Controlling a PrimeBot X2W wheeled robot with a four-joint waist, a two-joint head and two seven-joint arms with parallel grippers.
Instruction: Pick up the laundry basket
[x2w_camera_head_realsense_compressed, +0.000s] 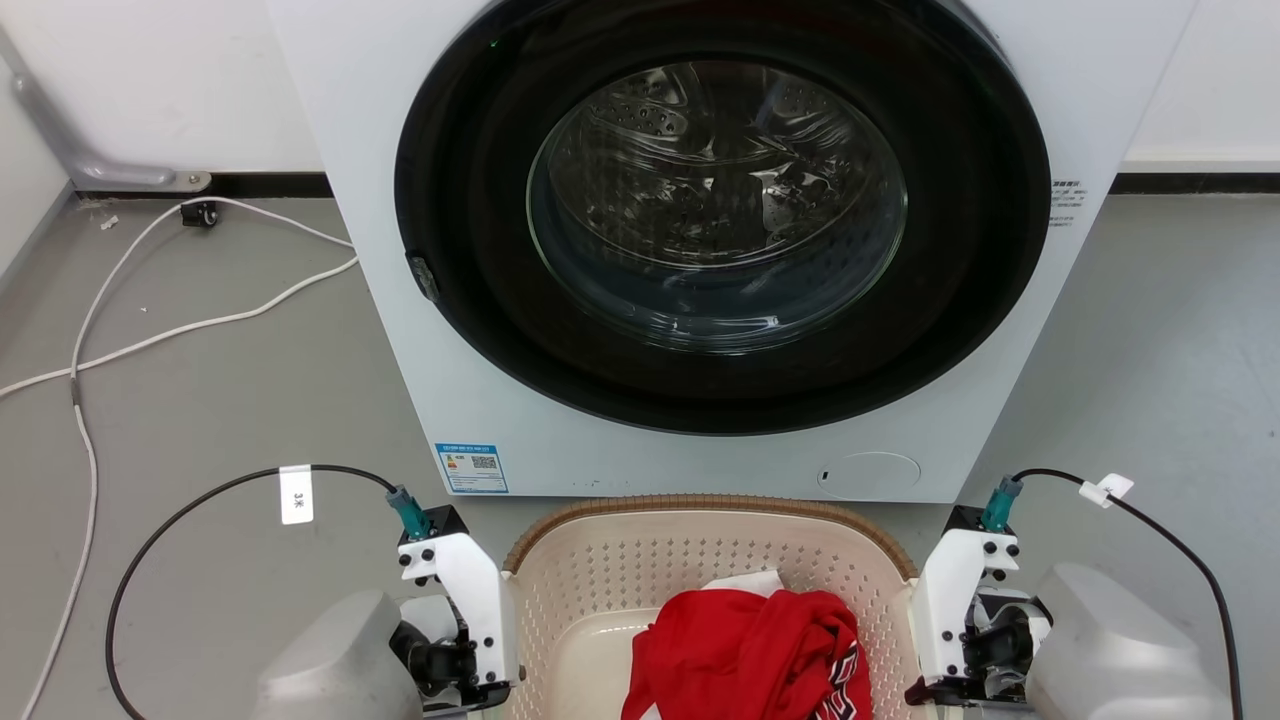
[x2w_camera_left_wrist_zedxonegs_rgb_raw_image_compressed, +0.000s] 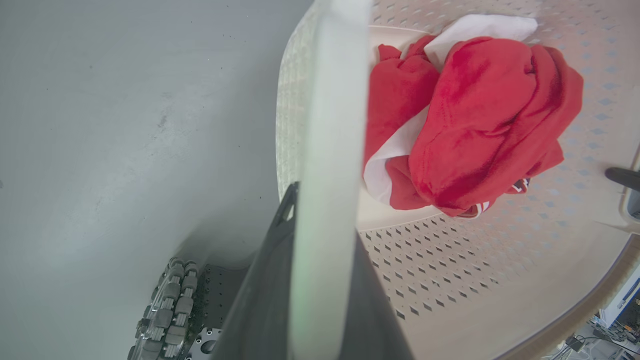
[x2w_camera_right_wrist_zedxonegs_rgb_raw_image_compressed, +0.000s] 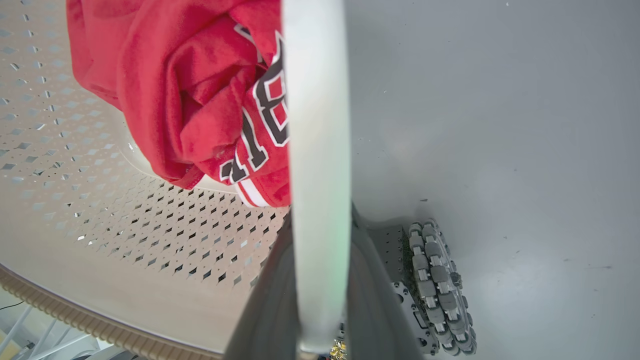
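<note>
While the basket (x2w_camera_head_realsense_compressed: 620, 570) was right in front of the washer (x2w_camera_head_realsense_compressed: 350, 150), a red shirt (x2w_camera_head_realsense_compressed: 750, 640) bunched inside it, the left gripper (x2w_camera_left_wrist_zedxonegs_rgb_raw_image_compressed: 325, 215) had its two dark fingers (x2w_camera_left_wrist_zedxonegs_rgb_raw_image_compressed: 270, 280) clamped on either side of the basket's white handle (x2w_camera_left_wrist_zedxonegs_rgb_raw_image_compressed: 335, 100). The right gripper (x2w_camera_right_wrist_zedxonegs_rgb_raw_image_compressed: 320, 220) matched it: fingers closed on the opposite handle (x2w_camera_right_wrist_zedxonegs_rgb_raw_image_compressed: 315, 100), grey floor (x2w_camera_right_wrist_zedxonegs_rgb_raw_image_compressed: 500, 125) beyond.
</note>
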